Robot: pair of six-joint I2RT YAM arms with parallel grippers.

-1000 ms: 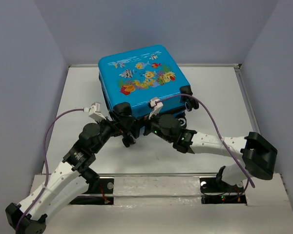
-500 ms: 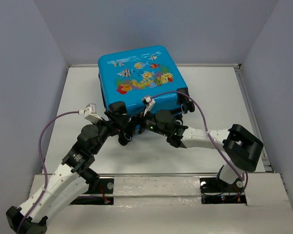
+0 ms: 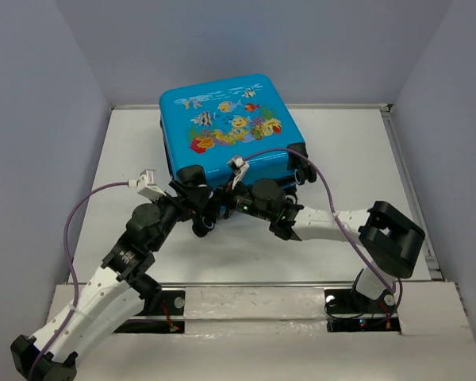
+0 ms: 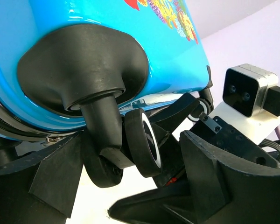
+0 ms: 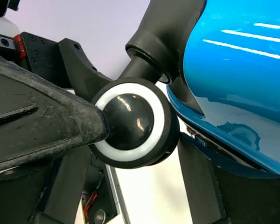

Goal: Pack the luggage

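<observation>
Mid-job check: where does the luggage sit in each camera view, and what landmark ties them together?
Top external: luggage at centre, toward the back.
Left wrist: luggage fills the upper left.
Right wrist: luggage fills the right side.
Shared landmark: its black near-left wheel housing.

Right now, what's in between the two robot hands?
A black-and-white wheel at the suitcase's near corner sits between the left gripper and the right gripper. Both wrist views show it close up.
</observation>
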